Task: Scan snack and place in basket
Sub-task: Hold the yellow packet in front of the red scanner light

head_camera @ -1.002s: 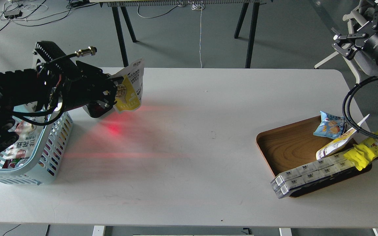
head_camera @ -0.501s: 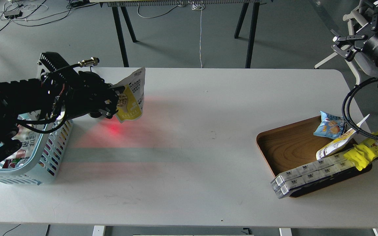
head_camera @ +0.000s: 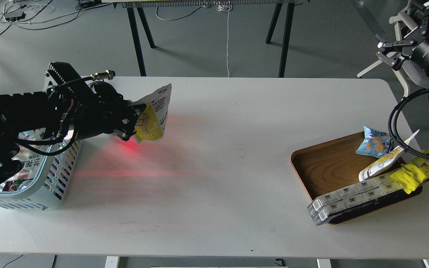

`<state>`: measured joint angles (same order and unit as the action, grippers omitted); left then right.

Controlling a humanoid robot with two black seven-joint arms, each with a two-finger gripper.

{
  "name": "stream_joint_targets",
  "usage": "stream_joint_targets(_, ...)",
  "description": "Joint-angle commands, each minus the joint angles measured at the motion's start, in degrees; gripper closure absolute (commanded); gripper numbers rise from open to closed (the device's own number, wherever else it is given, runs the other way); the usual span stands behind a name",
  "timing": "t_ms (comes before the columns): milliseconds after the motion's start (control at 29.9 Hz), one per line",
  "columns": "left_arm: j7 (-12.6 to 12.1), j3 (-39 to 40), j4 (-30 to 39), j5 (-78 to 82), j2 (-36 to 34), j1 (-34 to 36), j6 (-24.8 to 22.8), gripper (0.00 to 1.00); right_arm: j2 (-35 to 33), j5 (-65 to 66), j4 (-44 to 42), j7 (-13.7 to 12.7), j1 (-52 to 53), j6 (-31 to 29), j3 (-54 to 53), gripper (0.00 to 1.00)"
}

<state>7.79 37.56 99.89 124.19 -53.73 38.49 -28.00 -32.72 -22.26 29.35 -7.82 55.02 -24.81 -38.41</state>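
Note:
My left gripper [head_camera: 132,119] is shut on the snack [head_camera: 154,117], a flat pouch with a yellow lower part and a white printed upper part. It holds the pouch upright above the left part of the white table [head_camera: 222,163], over a red scanner glow [head_camera: 129,147]. The light blue basket [head_camera: 50,175] stands at the table's left edge, below my left arm, with packets in it. My right gripper [head_camera: 385,52] is up at the far right, off the table, open and empty.
A brown wooden tray [head_camera: 322,167] at the right holds a small blue packet [head_camera: 374,141], a white and yellow pouch [head_camera: 382,163], an all-yellow crinkled bag [head_camera: 419,167] and a long white box pack [head_camera: 352,197]. Black cables [head_camera: 395,123] hang over the tray.
My left gripper has moved a little right and down with the snack and tilted it. The right gripper has stayed still.

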Motion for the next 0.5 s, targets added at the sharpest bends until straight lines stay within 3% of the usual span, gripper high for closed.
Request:
stream_joint_targets(0, -0.1, -0.6, 0.0, 0.1, -0.2, 0.4, 0.0, 1.00, -0.1, 0.0, 0.0, 0.0, 0.0, 0.0, 0.0, 0.03)
stream_joint_targets(467, -0.4, -7.4, 0.0, 0.4, 0.0, 9.0, 0.0, 1.00, 0.0, 0.0, 0.0, 0.0, -0.2, 0.0, 0.0, 0.03)
